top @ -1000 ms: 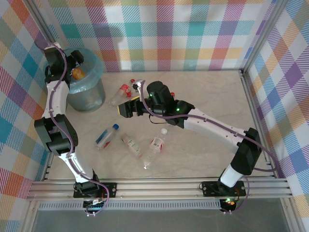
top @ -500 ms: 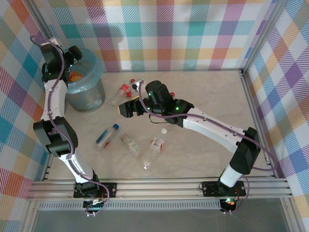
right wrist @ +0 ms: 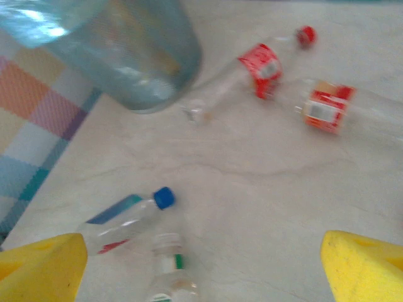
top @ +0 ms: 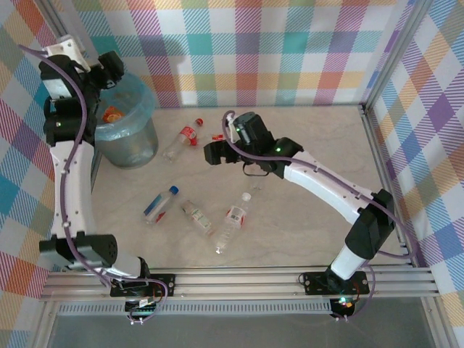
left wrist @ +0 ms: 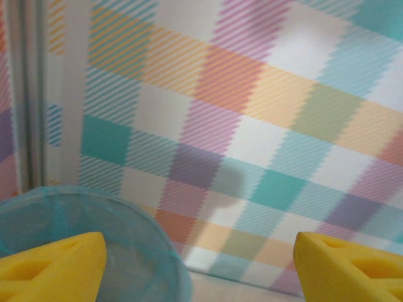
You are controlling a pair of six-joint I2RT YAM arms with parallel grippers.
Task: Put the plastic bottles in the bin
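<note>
Orange bottle (top: 112, 114) in bin (top: 135, 148) per top cam; L end effector (left wrist: 200, 261), R end effector (right wrist: 204, 264) released, empty.

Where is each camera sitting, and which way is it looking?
Top external: above, behind the arms, looking down on table, bin, left gripper, right gripper.
Left wrist: up by the bin's rim, facing the checked wall; its yellow fingers show.
Right wrist: above the table, facing down at the blue-capped bottle; its yellow fingers show.
Shared: all three show the bin.

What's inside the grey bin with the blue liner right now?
One orange bottle lies inside the round grey bin with its light-blue bag. The left arm's fingers cover part of the far rim, and anything deeper is hidden.
</note>
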